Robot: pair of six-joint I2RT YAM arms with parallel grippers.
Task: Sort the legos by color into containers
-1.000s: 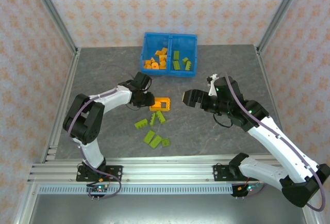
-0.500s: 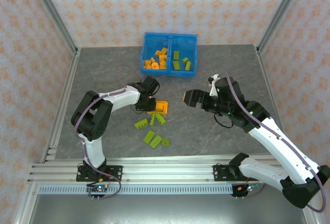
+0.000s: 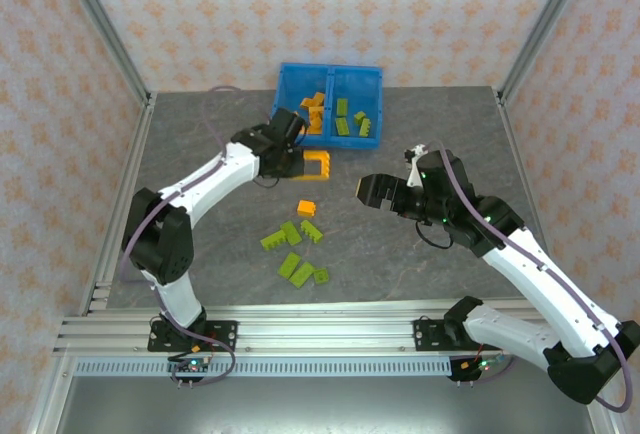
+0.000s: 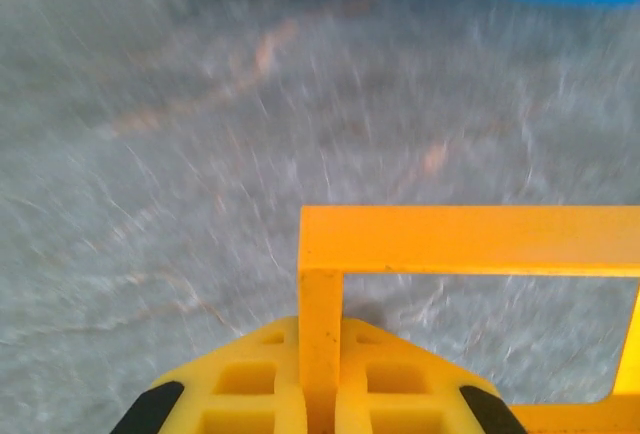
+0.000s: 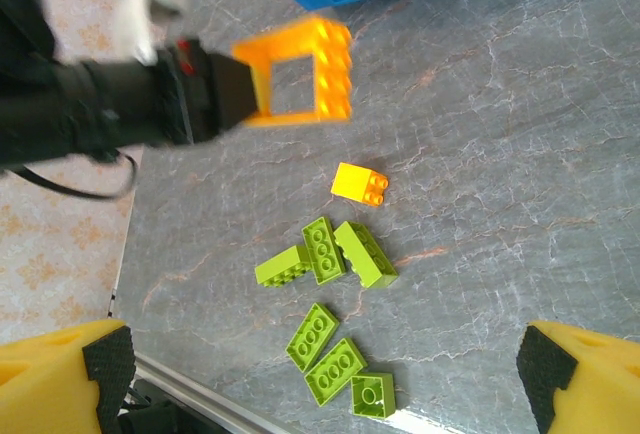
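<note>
My left gripper [image 3: 302, 162] is shut on one side bar of the large orange hollow square lego [image 3: 317, 164], holding it above the table just short of the blue bin [image 3: 279, 96]. In the left wrist view the yellow fingers [image 4: 250, 384] pinch that bar [image 4: 320, 324]. The bin's left container holds orange legos [image 3: 312, 114] and its right one holds green legos [image 3: 352, 119]. A small orange brick [image 3: 306, 208] and several lime green bricks [image 3: 292, 233] lie on the table. My right gripper [image 3: 372, 190] hangs open and empty above the table, to the right of the loose bricks.
The right wrist view looks down on the loose green bricks [image 5: 336, 369], the small orange brick [image 5: 360, 184] and the held orange frame [image 5: 300, 69]. A metal rail [image 3: 300, 334] runs along the near table edge. Patterned walls close in the table.
My left gripper closed on the orange hollow piece, lifted it off the table and carried it away toward the bin. The small orange brick stayed behind. The right arm has not moved.
</note>
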